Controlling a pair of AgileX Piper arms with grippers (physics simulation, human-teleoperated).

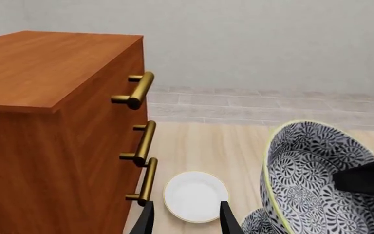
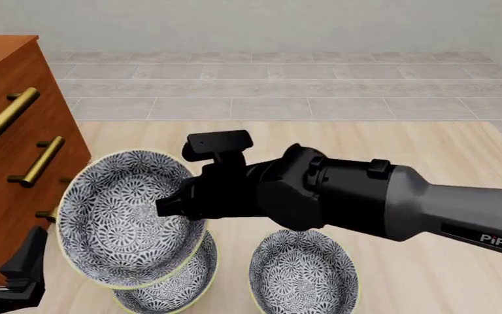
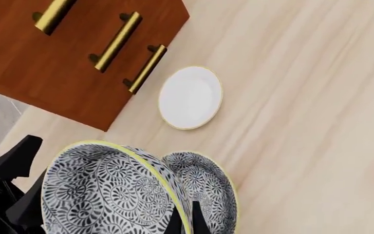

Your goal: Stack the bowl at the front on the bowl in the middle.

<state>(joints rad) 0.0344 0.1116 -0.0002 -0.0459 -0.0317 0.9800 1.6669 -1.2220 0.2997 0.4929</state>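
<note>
Over on the left side of the worktop [image 2: 425, 275], the right tool [image 2: 168, 204] has the bowl at the front [image 2: 120, 219] pinched by its rim, so it's closed on that bowl. In the right wrist view you can see the two dark finger tips straddling the yellowish rim, one inside and one outside. The bowl is up in the air and tilted hard, its opening facing the camera in the front view, not level at all. Right underneath it, poking out past its lower edge, is the bowl in the middle [image 2: 177, 288], sitting flat on the wood. That's the relation that matters, I'd say: the carried bowl already hangs over the target, so what's left looks like leveling it out and lowering it, not travelling sideways. A third matching bowl [image 2: 303, 275] sits just to the right, clear of both. The left tool [image 1: 185, 219] is low near the wooden drawer cabinet [image 2: 7, 131], fingers spread apart with nothing between them, pointing toward a small white plate [image 1: 196, 196]. It's closer to the cabinet than to the stack, so this one's really the right arm's job.
</note>
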